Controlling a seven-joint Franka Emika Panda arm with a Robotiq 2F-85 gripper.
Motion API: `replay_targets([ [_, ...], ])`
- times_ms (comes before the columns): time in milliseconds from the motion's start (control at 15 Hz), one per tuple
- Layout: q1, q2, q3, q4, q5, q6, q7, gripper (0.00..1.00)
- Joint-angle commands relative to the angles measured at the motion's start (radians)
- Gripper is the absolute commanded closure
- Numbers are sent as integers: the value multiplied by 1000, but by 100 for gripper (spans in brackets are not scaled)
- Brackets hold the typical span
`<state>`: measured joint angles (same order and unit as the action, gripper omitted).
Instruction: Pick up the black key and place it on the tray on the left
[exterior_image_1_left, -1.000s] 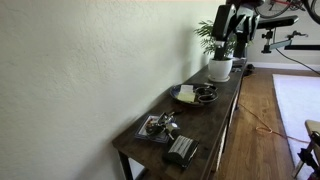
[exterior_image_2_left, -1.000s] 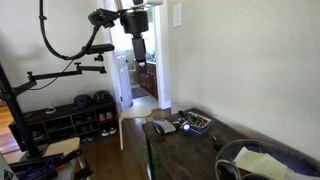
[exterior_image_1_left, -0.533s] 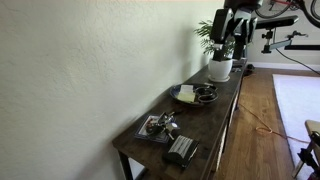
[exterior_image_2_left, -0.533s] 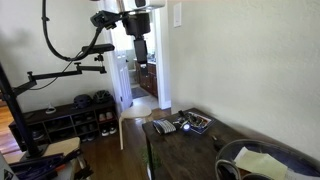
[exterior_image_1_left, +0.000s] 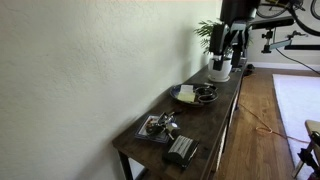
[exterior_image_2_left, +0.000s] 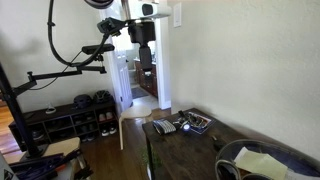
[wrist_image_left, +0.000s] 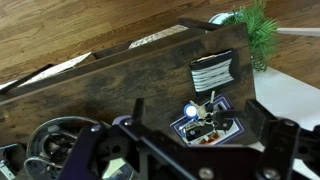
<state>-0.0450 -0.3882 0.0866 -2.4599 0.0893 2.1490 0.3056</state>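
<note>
Gripper (exterior_image_1_left: 231, 48) had shifted sideways and sat slightly lower than half second earlier in both exterior views; tabletop items unmoved. Hung high over far end of wooden table (wrist_image_left: 120, 80), near potted plant (exterior_image_1_left: 220, 68). Wrist view: fingers (wrist_image_left: 92, 152) spread wide, nothing between. Tray (wrist_image_left: 179, 127) lay at opposite end, just beside black ridged box (wrist_image_left: 215, 72), holding small cluttered items. Black key not distinguishable. Round dish (exterior_image_1_left: 195, 95) sat mid-table. Any print too small to read.

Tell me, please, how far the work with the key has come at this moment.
Done: nothing visible yet. In hand: nothing; the gripper hangs high above the table, open and empty. The tray holds small items, but I cannot tell a black key among them. Left: finding the key, grasping it, carrying it to the tray.
</note>
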Motion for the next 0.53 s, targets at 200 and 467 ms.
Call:
replay_targets([
  [200, -13, 180, -56, 75, -88, 89, -106, 0],
  [467, -11, 289, -92, 130, -107, 150, -209, 0],
])
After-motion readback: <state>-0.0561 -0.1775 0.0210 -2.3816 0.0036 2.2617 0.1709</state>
